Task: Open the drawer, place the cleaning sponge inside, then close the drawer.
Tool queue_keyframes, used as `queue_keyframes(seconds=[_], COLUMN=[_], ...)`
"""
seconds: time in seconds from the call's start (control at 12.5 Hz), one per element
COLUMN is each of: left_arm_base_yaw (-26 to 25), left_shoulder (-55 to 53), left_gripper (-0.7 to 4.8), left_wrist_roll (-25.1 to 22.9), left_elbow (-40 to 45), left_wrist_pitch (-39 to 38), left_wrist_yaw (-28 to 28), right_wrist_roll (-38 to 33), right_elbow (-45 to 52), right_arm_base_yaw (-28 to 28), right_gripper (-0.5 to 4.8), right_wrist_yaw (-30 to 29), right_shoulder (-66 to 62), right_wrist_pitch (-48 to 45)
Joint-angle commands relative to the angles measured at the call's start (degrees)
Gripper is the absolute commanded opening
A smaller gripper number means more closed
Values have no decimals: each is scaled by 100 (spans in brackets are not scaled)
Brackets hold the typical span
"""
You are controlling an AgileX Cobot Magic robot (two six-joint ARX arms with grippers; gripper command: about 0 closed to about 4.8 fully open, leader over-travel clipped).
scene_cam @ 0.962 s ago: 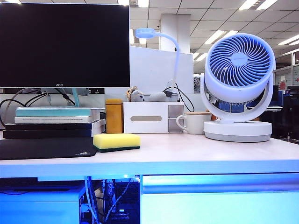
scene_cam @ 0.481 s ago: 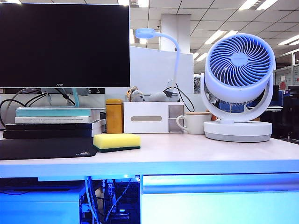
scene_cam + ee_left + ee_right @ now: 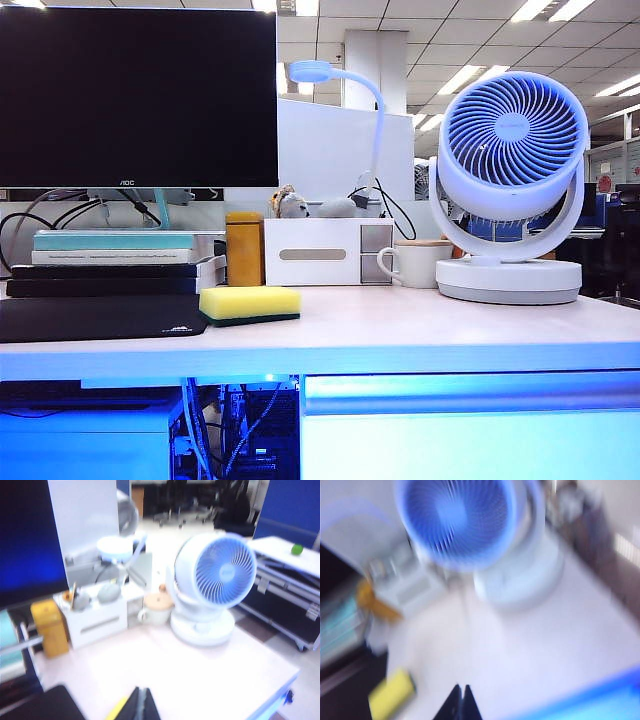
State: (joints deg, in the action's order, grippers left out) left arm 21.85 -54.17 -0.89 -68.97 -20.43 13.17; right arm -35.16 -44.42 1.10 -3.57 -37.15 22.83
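Observation:
The yellow cleaning sponge (image 3: 249, 303) with its dark green underside lies flat on the desk top, beside the black mouse pad (image 3: 95, 318). Below the desk edge on the right, the wide white drawer (image 3: 470, 440) is closed, with its blue-lit lip handle (image 3: 470, 393) along the top. Neither gripper shows in the exterior view. In the left wrist view my left gripper (image 3: 142, 689) hangs shut and empty above the desk, a sliver of the sponge (image 3: 117, 709) beside it. The blurred right wrist view has my right gripper (image 3: 462, 686) shut and empty above the desk, the sponge (image 3: 392, 695) off to one side.
At the back of the desk stand a large white fan (image 3: 510, 190), a white mug (image 3: 412, 264), a small white desktop box (image 3: 315, 252) and an amber container (image 3: 244, 248). A monitor (image 3: 138, 95) and stacked books (image 3: 110, 262) fill the back left.

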Motion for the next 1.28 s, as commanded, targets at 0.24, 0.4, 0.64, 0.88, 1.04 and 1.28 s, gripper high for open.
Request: queue_keyframes(seconds=[0.24, 0.4, 0.64, 0.88, 1.04, 1.28], left_arm_base_yaw=[756, 754, 754, 754, 754, 754], left_shoulder=[-92, -90, -90, -90, -90, -90], left_gripper=[-6, -6, -6, -6, -6, -6], left_wrist_roll=[-105, -160, -232, -212, -214, -212], left_elbow=[-39, -42, -42, -39, -42, -42], left_wrist_pitch=[-87, -44, -63, -227, -219, -221], left_wrist_yaw=[-48, -203, -195, 61, 57, 63], right_wrist_roll=[-400, -463, -533, -492, -498, -1036], right_elbow=[319, 658, 809, 820, 927, 1469], right_arm_base_yaw=[-2, -7, -4, -11, -13, -15], right_gripper=[-2, -2, -2, -2, -2, -2], right_wrist_yaw=[-809, -1169, -1187, -1141, -1307, -1897], right_shoulder=[-1646, -1860, -1856, -1862, -1864, -1873], right_wrist_pitch=[-282, -621, -586, -380, -413, -1038])
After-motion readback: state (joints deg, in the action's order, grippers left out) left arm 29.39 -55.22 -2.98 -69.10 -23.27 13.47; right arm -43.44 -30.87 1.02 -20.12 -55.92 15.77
